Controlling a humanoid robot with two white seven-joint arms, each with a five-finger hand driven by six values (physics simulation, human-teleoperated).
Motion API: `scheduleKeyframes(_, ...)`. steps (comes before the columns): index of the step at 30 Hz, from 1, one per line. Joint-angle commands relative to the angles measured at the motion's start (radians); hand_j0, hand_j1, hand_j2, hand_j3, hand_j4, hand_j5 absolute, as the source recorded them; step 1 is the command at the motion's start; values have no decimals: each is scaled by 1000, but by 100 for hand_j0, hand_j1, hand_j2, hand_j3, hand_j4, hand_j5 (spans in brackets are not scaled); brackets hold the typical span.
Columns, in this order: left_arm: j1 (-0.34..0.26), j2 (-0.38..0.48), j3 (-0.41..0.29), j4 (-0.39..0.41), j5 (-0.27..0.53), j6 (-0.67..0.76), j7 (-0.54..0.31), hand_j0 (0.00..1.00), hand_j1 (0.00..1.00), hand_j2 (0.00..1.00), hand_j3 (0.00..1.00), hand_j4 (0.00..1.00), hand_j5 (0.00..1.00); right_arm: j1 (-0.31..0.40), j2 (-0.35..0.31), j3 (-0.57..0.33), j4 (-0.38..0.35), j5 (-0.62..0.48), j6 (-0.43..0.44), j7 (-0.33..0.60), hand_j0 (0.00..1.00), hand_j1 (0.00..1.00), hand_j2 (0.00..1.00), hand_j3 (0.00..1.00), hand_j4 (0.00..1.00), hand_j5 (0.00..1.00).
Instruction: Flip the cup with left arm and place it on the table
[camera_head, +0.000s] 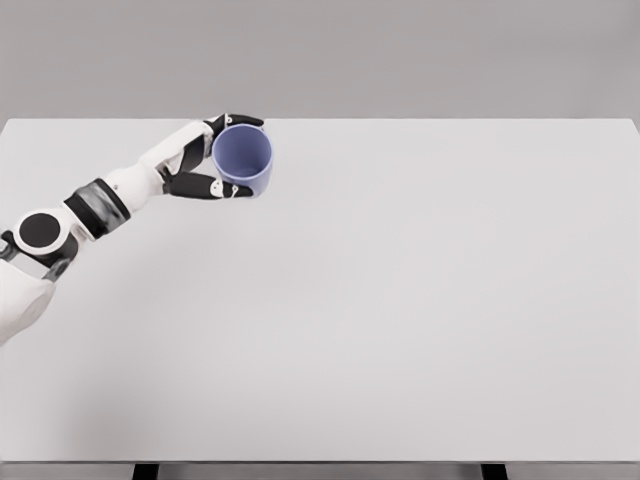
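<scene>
Left arm enters from the eight o'clock edge and extends toward ten o'clock over the white bench. The left hand is closed round a blue cup, dark fingers over the rim's top and thumb below. Cup sits at the ten o'clock region of the bench, tilted, its open mouth facing the camera. Whether it touches the bench surface cannot be determined.

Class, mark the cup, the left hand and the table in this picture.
cup (243, 160), head view, on its blue inner wall.
left hand (200, 160), head view, on the middle of the hand.
table (420, 300), head view, on bare tabletop.
</scene>
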Motion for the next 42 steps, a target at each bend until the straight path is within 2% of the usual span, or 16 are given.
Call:
scheduleKeyframes(1,3,0,2,-2,10,1,0,81,81,81,81,81,81,0,0,0,0,0,0,0,100,100,100,100,100,100)
scheduleKeyframes(14,51,-4,4,9,39,5,0,82,82,82,82,82,82,0,0,0,0,0,0,0,100,100,100,100,100,100)
scheduleKeyframes(22,74,-15,4,12,39,4,2,87,87,87,87,87,87,0,0,0,0,0,0,0,100,100,100,100,100,100)
scheduleKeyframes(26,75,-17,4,12,39,4,2,87,87,87,87,87,87,0,0,0,0,0,0,0,100,100,100,100,100,100)
scheduleKeyframes(29,78,-17,4,12,38,4,2,93,93,93,93,93,93,0,0,0,0,0,0,0,100,100,100,100,100,100)
scheduleKeyframes(33,78,-17,4,12,38,4,2,95,95,95,95,95,95,0,0,0,0,0,0,0,100,100,100,100,100,100)
scheduleKeyframes(34,78,-17,4,12,39,4,2,100,100,100,100,100,100,0,0,0,0,0,0,0,100,100,100,100,100,100)
scheduleKeyframes(42,77,-9,4,9,36,4,3,100,100,100,100,100,100,0,0,0,0,0,0,0,100,100,100,100,100,100)
